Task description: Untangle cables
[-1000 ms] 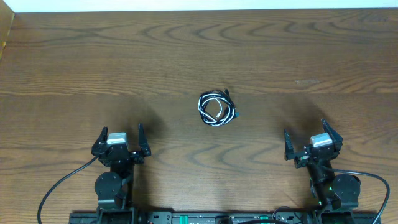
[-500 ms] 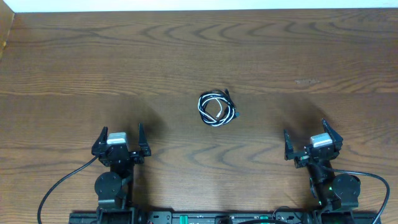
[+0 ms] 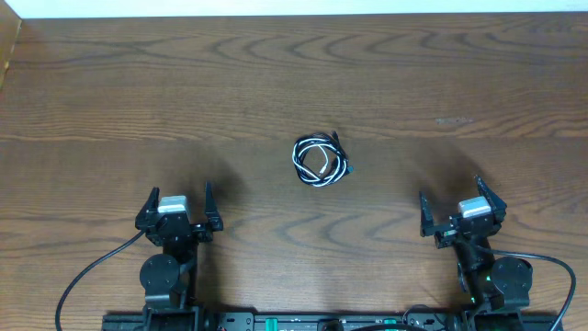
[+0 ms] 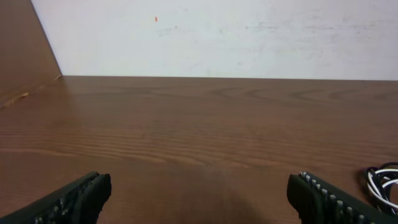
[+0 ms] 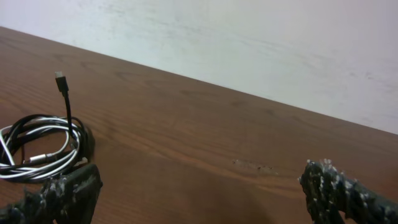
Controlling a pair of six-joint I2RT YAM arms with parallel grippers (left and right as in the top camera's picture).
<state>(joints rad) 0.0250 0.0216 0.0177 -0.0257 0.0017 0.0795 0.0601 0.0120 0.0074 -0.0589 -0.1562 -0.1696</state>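
Note:
The cables (image 3: 321,162), one white and one black, lie coiled together in a small tangle at the middle of the wooden table. The right wrist view shows the coil (image 5: 38,147) at its left edge, with one black plug end sticking up. The left wrist view catches only a bit of the cables (image 4: 382,180) at its right edge. My left gripper (image 3: 176,204) rests open near the front left, well short of the coil. My right gripper (image 3: 457,207) rests open near the front right, also far from it. Nothing sits between either pair of fingers.
A white wall (image 4: 236,37) rises past the table's far edge. A raised wooden side panel (image 3: 9,41) borders the table's left. Thick black arm wires (image 3: 87,276) loop by the arm bases along the front edge.

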